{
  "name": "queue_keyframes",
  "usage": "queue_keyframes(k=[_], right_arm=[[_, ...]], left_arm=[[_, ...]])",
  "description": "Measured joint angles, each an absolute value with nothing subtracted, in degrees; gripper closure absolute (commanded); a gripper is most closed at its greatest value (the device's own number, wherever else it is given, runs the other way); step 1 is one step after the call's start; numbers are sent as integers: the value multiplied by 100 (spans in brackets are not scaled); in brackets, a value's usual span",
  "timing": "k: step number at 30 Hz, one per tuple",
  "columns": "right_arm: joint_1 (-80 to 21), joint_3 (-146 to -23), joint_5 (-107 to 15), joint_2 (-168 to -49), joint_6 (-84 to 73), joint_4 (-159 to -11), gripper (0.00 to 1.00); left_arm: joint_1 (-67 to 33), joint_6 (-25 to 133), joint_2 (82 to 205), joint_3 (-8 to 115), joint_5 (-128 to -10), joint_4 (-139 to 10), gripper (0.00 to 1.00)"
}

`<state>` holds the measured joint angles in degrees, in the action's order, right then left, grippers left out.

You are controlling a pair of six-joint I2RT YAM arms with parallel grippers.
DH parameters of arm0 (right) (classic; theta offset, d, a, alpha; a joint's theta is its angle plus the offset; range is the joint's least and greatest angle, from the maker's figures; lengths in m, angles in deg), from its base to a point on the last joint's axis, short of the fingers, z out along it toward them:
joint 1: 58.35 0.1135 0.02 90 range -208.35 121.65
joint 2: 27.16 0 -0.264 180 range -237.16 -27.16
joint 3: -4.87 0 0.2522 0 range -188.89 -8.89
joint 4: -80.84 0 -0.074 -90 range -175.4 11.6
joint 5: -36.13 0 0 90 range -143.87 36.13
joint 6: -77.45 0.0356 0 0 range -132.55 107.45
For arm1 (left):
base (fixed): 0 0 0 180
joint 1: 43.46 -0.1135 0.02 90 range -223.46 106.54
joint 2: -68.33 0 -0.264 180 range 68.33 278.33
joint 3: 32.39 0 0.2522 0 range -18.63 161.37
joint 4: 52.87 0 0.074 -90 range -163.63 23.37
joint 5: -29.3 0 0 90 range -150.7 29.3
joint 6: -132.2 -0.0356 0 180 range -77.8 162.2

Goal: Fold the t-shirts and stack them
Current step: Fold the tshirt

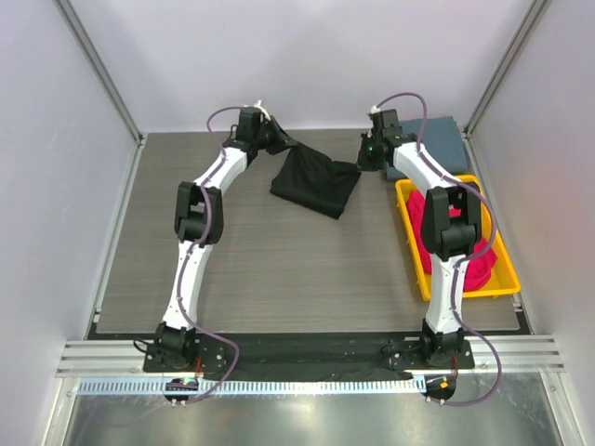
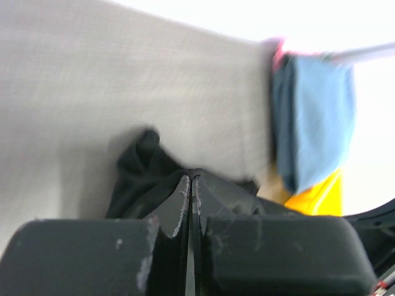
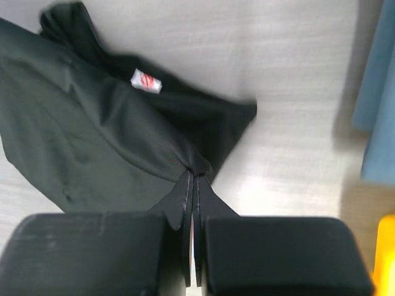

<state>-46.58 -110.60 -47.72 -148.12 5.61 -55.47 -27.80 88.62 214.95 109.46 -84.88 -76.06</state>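
The black t-shirt (image 1: 314,180) hangs stretched between my two grippers at the back of the table, its lower part resting on the tabletop. My left gripper (image 1: 281,144) is shut on its left upper corner (image 2: 154,179). My right gripper (image 1: 364,158) is shut on its right upper corner (image 3: 185,148); the red-white neck label (image 3: 147,81) shows in the right wrist view. A folded slate grey-blue t-shirt (image 1: 444,141) lies at the back right, also in the left wrist view (image 2: 315,123). Magenta-red t-shirts (image 1: 465,255) lie in the yellow tray (image 1: 413,243).
The yellow tray stands along the right side of the table, under my right arm. White walls and metal frame posts (image 1: 102,79) close in the back and sides. The grey wood-grain tabletop (image 1: 279,269) stretches in front of the black t-shirt.
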Motion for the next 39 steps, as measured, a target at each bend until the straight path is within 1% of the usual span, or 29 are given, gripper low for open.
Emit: queue_keyframes(k=[2,3,4,6,7,11,14,16,17,18,22,26,30,34,39], right_arm=[[-4719,-11310,-4735,-15014,574,-5608,98],[-4759,-11456,-4704,-15140,578,-5645,96],[-4785,-11576,-4700,-15256,585,-5661,96],[-4848,-11860,-4700,-15545,587,-5689,95],[-4881,-12022,-4704,-15702,591,-5698,92],[-5003,-12420,-4739,-16196,668,-5704,88],[-5073,-12407,-4818,-16231,775,-5621,88],[-5097,-12308,-4879,-16152,853,-5669,88],[-5104,-12241,-4886,-16100,871,-5669,86],[-5115,-12166,-4892,-16045,902,-5669,80],[-5130,-11957,-4905,-15868,1000,-5663,78],[-5130,-11559,-4870,-15490,1087,-5663,67],[-5106,-11080,-4757,-14981,1194,-5680,60],[-5052,-10486,-4645,-14436,1369,-5759,58],[-4914,-9869,-4536,-14155,1538,-6021,57]], left_arm=[[-2778,9052,21845,11364,-8477,-7287,100],[-2778,9155,21987,11528,-8473,-7167,97],[-2780,9249,22127,11678,-8471,-7029,88],[-2780,9393,22392,11932,-8438,-6701,76],[-2780,9450,22472,11982,-8416,-6550,73],[-2780,9474,22615,11993,-8318,-6183,66],[-2795,9323,22558,11862,-8287,-5978,66],[-2824,9205,22365,11508,-8311,-5932,66],[-2846,9131,22219,11265,-8351,-5945,66],[-2868,9089,22107,11082,-8396,-6004,65],[-3012,8698,21460,10229,-8543,-6321,62],[-3110,8333,20890,9781,-8681,-6767,62],[-3152,8075,20361,9278,-8829,-6979,62],[-3139,7928,20083,8756,-8930,-7058,62],[-3119,7885,20099,8398,-9052,-7235,64]])
